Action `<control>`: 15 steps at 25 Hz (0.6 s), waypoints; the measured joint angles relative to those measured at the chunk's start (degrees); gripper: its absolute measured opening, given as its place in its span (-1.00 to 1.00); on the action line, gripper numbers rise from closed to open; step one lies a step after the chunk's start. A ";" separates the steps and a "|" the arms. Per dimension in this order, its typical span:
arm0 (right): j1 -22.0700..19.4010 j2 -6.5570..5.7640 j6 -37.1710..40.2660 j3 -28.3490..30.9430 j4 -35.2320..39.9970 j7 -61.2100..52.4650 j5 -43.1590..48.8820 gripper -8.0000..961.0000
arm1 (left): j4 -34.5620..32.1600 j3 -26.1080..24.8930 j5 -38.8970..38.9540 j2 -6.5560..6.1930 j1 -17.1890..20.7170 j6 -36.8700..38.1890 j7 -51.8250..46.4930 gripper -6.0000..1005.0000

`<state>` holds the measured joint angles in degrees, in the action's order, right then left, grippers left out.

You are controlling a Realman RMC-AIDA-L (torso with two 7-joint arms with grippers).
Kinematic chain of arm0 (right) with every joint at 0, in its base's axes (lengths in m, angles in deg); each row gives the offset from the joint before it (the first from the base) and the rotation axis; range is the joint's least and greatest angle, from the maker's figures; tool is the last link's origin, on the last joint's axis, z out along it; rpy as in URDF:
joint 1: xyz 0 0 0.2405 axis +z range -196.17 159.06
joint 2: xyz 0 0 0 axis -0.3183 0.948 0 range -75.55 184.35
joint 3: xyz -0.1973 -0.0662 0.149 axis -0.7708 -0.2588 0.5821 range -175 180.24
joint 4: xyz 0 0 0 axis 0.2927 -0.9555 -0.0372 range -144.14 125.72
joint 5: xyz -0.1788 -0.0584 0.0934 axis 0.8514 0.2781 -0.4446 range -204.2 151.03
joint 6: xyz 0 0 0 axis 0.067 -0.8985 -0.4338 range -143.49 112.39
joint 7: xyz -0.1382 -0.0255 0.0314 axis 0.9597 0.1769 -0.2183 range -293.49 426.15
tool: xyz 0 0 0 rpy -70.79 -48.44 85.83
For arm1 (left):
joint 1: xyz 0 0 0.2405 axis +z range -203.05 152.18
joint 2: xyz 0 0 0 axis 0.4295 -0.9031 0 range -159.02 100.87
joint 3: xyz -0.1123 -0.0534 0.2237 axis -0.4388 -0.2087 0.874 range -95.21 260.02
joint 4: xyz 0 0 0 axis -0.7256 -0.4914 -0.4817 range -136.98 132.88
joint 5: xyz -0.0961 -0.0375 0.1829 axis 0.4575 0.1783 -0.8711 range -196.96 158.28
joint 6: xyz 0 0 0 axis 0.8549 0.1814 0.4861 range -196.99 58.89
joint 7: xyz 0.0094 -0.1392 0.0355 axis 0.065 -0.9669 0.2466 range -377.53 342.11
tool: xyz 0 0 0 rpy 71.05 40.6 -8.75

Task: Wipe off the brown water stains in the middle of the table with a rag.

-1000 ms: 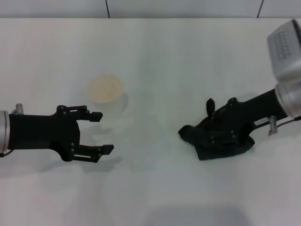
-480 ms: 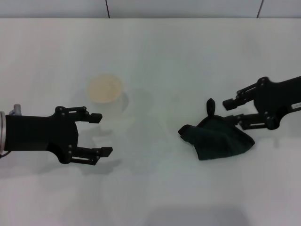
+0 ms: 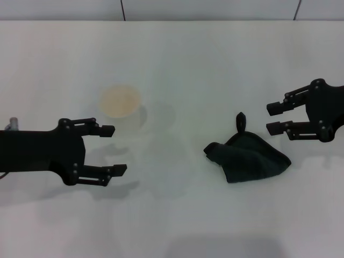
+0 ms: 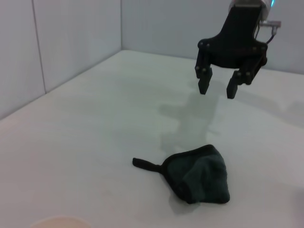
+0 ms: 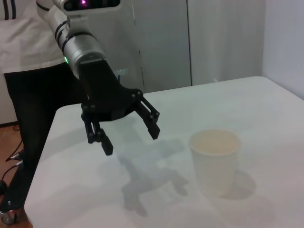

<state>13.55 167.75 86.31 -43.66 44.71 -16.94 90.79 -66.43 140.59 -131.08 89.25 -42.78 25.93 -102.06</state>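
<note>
At centre right of the head view the rag [image 3: 247, 157] lay bunched on the table [image 3: 177, 64], the right gripper [image 3: 274, 117] hung open and empty just beside it at right, and the left gripper [image 3: 113, 149], open and empty, sat at lower left near a paper cup [image 3: 120, 102].

One bench [image 3: 204, 64] carries everything. One rag [image 3: 248, 157] lies on it, a single dark bunch with one thin tail sticking out. One white paper cup [image 3: 120, 103] stands there as well. Two tools are in view, the left tool [image 3: 115, 150] and the right tool [image 3: 274, 118], each with two fingers spread apart.
</note>
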 joint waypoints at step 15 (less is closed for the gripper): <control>-0.03 0.54 -0.90 0.12 -0.49 0.56 -0.07 -0.20 | 0.07 -1.37 -1.52 -0.12 -0.61 1.81 0.28 0.72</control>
<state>13.52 168.30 85.41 -43.54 44.22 -16.38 90.72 -66.36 139.22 -132.60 89.13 -43.40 27.74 -101.78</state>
